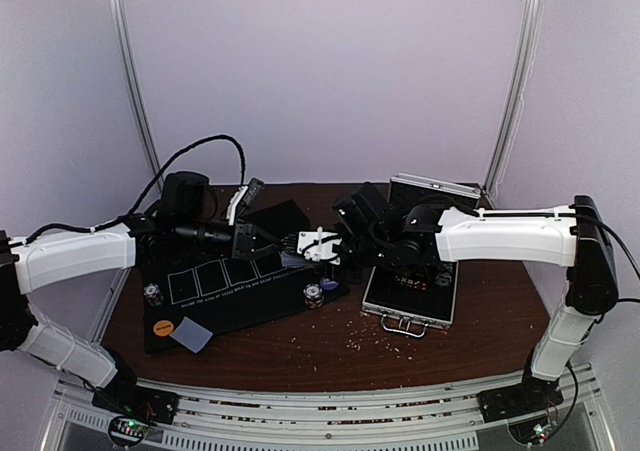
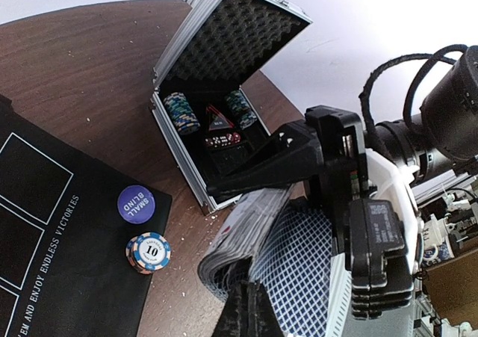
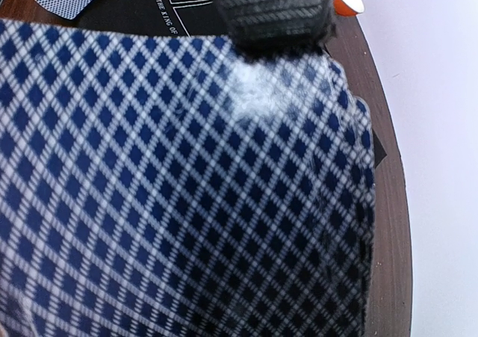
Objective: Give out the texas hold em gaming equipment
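So, starting at the left edge of the black mat (image 1: 240,301), we see one chip stack (image 1: 153,293) already set down. Below it lie an orange disc (image 1: 160,325) and a single card (image 1: 190,334) face down. That seat looks partly served.

Over the far side of the mat, the left gripper (image 1: 288,241) meets the deck (image 2: 239,240) in mid-air. Only one of its fingers shows clearly in its own camera, right at the bent lower edge of the pack, and we judge it to be at the top card.

The right gripper (image 1: 336,244) faces it from the other side. One finger of the left gripper presses on the back of the top card (image 3: 187,187), which fills the right wrist view. The partner finger is hidden beneath; we take the right gripper as holding the deck and the left as at that card, ready to draw it off.

Further right, at the mat's near right corner, a second chip stack (image 2: 148,252) sits just beside the purple disc (image 2: 137,203). Beyond them the case (image 2: 179,158) stands open, with stored chips (image 2: 181,113) inside.

By our reckoning the dealing is early: two places have chips and a button, one card is out, and most cards and chips remain to be handed round.
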Motion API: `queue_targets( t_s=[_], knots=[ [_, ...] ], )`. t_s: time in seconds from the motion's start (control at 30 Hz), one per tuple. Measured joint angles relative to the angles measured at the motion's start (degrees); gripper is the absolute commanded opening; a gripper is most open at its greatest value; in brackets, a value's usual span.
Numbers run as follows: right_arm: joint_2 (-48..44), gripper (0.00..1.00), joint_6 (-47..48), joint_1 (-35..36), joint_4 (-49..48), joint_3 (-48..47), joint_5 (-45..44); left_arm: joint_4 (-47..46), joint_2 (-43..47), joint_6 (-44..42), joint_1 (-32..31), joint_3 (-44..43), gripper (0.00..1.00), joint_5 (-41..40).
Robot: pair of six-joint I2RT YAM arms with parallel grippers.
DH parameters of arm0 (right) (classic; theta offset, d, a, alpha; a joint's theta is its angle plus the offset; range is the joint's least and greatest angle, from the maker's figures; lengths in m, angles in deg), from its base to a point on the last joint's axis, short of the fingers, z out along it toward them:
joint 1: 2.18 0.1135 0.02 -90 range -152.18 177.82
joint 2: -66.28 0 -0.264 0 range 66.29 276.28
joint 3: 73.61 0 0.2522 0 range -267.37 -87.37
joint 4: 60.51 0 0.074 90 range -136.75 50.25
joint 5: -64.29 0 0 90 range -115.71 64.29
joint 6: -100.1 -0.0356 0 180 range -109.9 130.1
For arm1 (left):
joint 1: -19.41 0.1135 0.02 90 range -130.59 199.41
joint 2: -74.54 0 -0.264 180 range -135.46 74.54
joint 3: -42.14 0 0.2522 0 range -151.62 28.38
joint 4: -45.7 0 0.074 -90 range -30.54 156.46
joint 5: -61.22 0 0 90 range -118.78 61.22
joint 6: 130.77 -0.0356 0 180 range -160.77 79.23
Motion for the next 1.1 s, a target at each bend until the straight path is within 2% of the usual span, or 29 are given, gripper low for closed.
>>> queue_targets(
  t_s=[0.27,0.5,0.6,0.67,0.8,1.1],
  knots=[
    [0.00,0.42,0.00,0.00,-0.02,0.00,-0.37,1.44,1.60,-1.09,0.00,0.00,0.00,-0.42],
    [0.00,0.42,0.00,0.00,0.04,0.00,-0.37,1.70,-0.35,-1.64,0.00,-0.72,0.19,0.48],
    [0.00,0.42,0.00,-0.02,0.07,0.00,-0.39,1.97,-1.42,-1.86,0.00,-1.20,0.22,0.87],
    [0.00,0.42,0.00,0.00,0.04,0.00,-0.39,2.01,-1.49,-1.86,0.00,-1.40,0.19,1.16],
    [0.00,0.42,0.00,0.00,0.04,0.00,-0.39,1.86,-1.51,-1.86,0.00,-1.84,0.00,2.01],
    [0.00,0.42,0.04,-0.09,-0.07,0.00,-0.87,3.06,-0.22,-2.95,0.04,-1.90,0.00,1.95]
  ],
)
